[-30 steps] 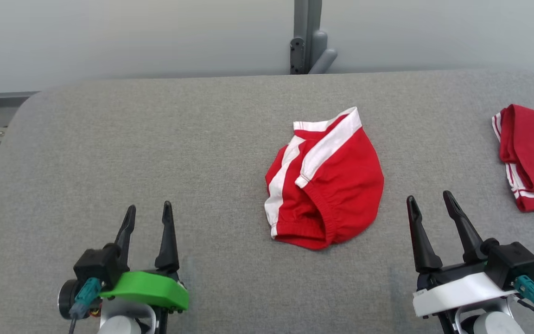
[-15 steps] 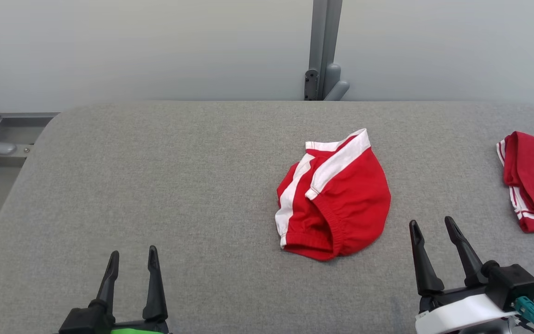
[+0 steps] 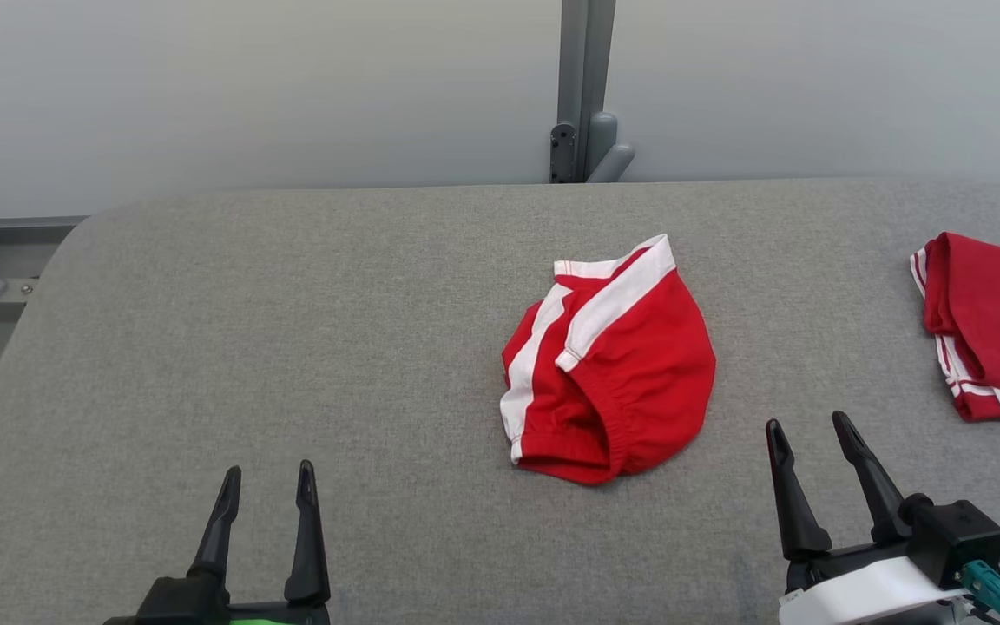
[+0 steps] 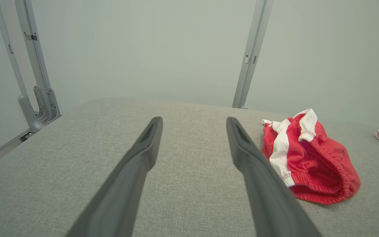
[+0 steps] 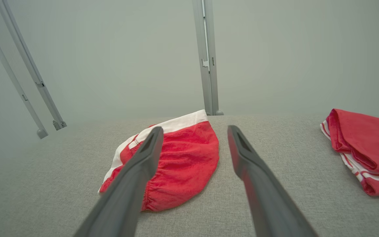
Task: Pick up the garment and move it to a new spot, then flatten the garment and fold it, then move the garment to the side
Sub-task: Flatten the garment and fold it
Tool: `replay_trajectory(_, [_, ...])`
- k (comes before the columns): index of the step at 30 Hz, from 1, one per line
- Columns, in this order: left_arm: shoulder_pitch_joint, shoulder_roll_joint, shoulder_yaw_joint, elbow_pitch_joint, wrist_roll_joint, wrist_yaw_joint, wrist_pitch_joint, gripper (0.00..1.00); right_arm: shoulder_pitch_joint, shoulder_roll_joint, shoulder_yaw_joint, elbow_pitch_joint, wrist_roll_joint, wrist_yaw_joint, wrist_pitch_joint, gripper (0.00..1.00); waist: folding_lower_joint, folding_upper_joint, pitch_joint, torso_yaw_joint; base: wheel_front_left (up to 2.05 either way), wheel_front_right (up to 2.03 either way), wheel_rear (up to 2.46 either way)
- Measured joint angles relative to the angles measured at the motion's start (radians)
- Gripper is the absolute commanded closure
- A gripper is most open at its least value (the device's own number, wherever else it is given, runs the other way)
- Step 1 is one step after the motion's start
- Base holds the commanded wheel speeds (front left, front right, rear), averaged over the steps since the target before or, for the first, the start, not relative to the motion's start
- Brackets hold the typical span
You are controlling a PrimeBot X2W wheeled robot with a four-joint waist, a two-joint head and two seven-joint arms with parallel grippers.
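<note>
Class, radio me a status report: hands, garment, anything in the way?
Left hand open, empty. Right hand open, empty. Garment crumpled, untouched, nearer right hand. Second red cloth far right, off the path.

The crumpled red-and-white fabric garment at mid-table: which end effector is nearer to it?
Right. The right end effector is just right of the red-and-white garment, nearer the robot; the left end effector is far to its left.
</note>
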Motion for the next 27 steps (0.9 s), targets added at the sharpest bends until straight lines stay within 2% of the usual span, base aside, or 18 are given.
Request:
replay_trajectory(23, [-0.004, 0.000, -0.021, 0.007, 0.028, 0.004, 0.000, 0.00, 0.002, 0.007, -0.016, 0.001, -0.007, 0.000, 0.000, 0.00, 0.0000, 0.0000, 0.006, -0.008, 0.00, 0.00, 0.00])
replay_trajectory(27, [-0.017, 0.000, -0.043, 0.025, 0.026, -0.009, 0.000, 0.00, 0.002, 0.007, -0.017, 0.001, -0.007, 0.000, 0.000, 0.00, 0.0000, 0.0000, 0.014, -0.009, 0.00, 0.00, 0.00])
